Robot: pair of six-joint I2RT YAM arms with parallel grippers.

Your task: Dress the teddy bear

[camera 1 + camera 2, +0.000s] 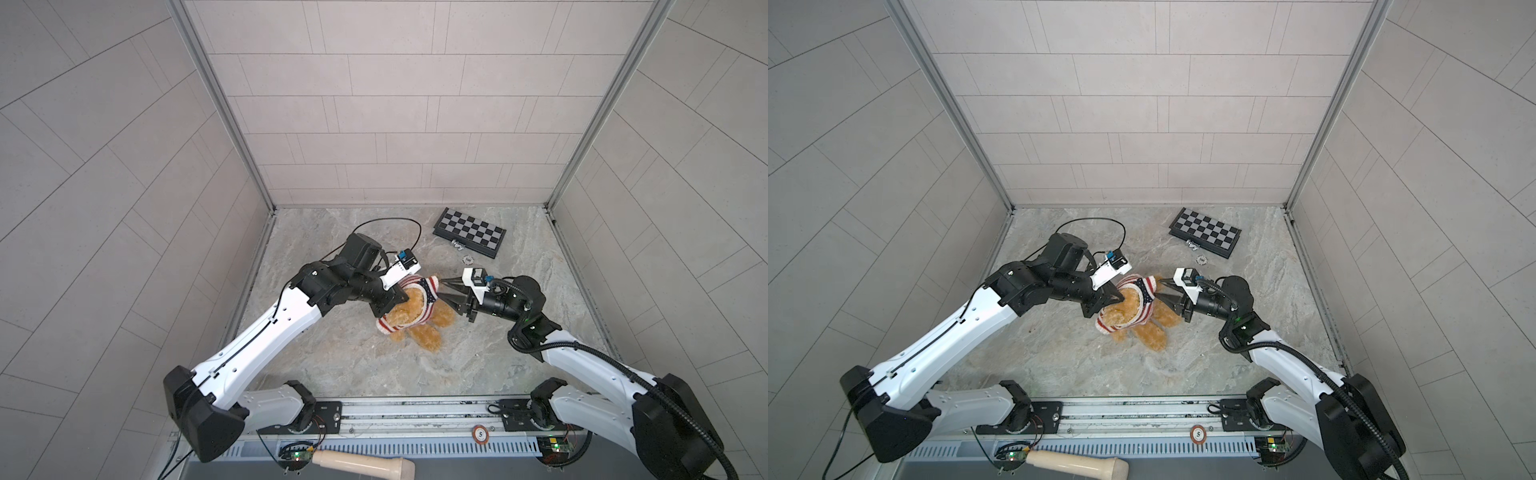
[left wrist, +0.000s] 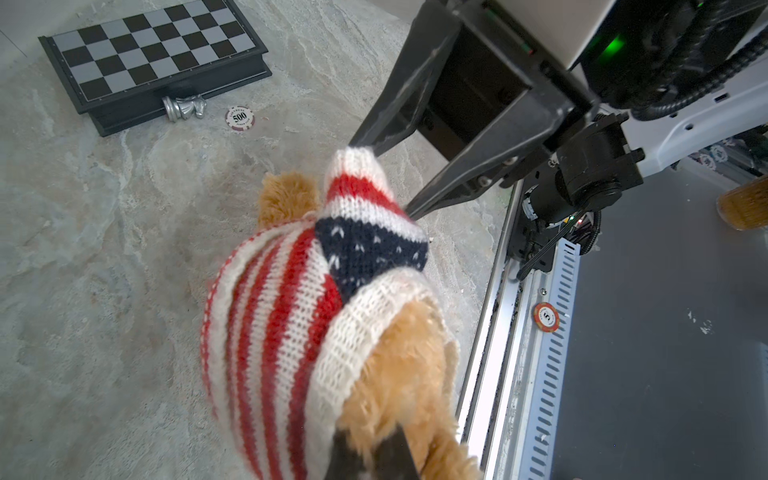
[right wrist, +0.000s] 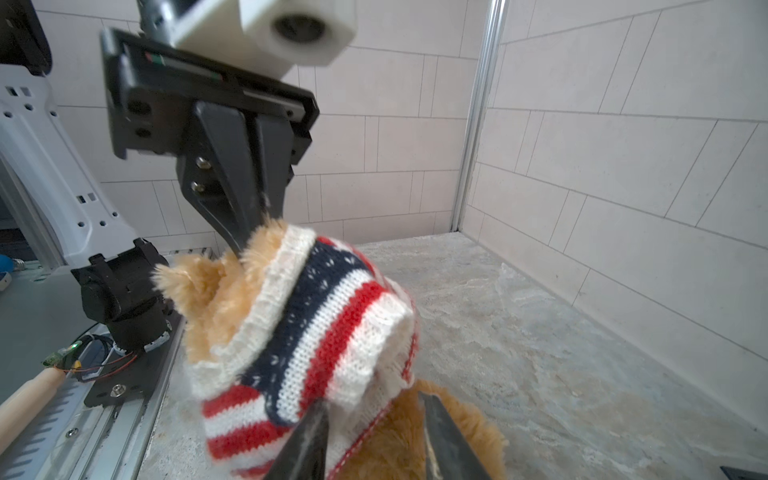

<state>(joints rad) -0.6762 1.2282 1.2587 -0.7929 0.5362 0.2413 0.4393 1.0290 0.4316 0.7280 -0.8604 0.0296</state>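
1. Resting near the middle of the bench (image 1: pixel 332 357), the teddy bear (image 1: pixel 422 334) lies between the two arms in both top views, with its legs pointing toward five o'clock.
2. The red-and-white striped sweater (image 1: pixel 422 289) covers its upper body, and tan fur shows through the white collar.
3. The left gripper (image 3: pixel 255 232) reaches in from nine o'clock and is pinched nearly together on the bear's fur at that collar.
4. The right gripper (image 1: pixel 441 289), at three o'clock of the bear, holds its jaws partly apart around the sweater's sleeve, with its tips against the knit.
5. A chessboard (image 1: pixel 469 237) lies at one o'clock of the bear, and a poker chip (image 1: pixel 468 259) sits just beside it.
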